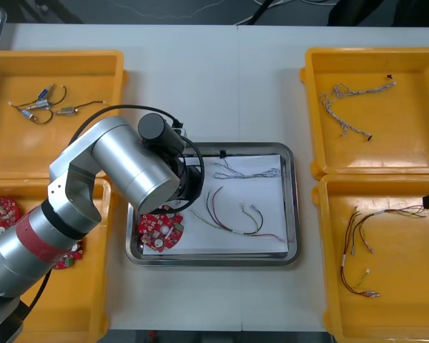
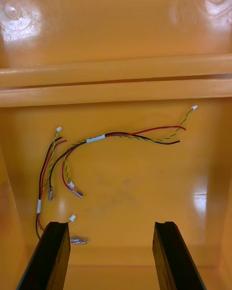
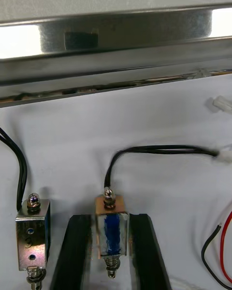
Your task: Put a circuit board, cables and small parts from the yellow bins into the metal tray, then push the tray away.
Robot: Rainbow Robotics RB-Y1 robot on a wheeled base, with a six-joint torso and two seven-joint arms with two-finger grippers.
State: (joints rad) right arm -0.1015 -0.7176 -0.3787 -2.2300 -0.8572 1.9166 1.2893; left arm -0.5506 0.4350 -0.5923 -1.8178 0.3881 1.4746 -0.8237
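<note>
- left gripper (image 3: pixel 111 221) is letting go of one small metal part (image 3: pixel 111 234) between its fingers, over the white floor of the metal tray (image 3: pixel 116 34)
- a second small metal part (image 3: pixel 32 234) is lying just beside one finger, so that's two in there, both trailing black cables (image 3: pixel 159 150) toward the tray's rim
- one red circuit board (image 1: pixel 161 230) is sitting in the tray's near-left corner
- right gripper (image 2: pixel 109 226) is hovering wide open in the near-right one of four yellow bins (image 1: pixel 400 286), with red and yellow cables (image 2: pixel 121 136) lying just past its fingers
</note>
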